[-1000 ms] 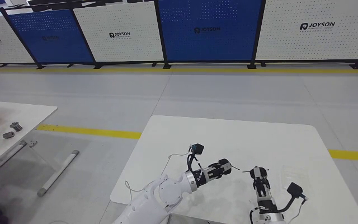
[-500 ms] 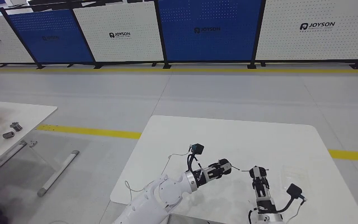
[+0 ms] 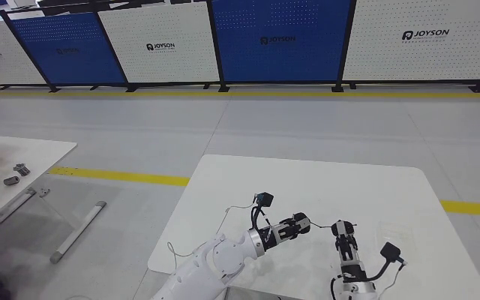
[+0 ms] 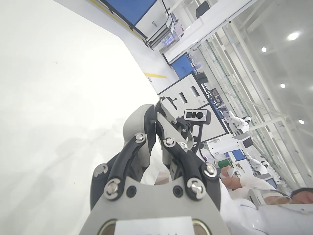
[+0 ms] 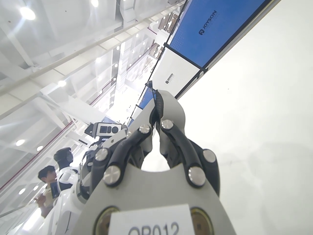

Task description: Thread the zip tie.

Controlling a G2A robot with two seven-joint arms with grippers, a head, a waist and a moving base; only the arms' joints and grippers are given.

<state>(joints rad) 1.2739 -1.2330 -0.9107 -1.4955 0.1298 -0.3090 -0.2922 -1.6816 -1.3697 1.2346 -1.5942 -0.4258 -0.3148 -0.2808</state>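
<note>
A thin black zip tie [image 3: 321, 225] spans the short gap between my two grippers, low over the front of the white table [image 3: 300, 180]. My left gripper [image 3: 304, 222] is shut on one end of the strap; its fingers [image 4: 146, 121] are pressed together. My right gripper [image 3: 341, 226] is shut on the other end. In the right wrist view the black zip tie [image 5: 152, 88] sticks out past the closed right gripper [image 5: 156, 106]. The two grippers point roughly at right angles to each other.
A faint clear packet [image 3: 391, 229] lies on the table to the right of the right arm. The table's far half is bare white. A second table [image 3: 30, 154] with small metal parts stands off to the left, across the floor.
My right gripper has shifted slightly left, closer to the left gripper. The left arm has stayed put.
</note>
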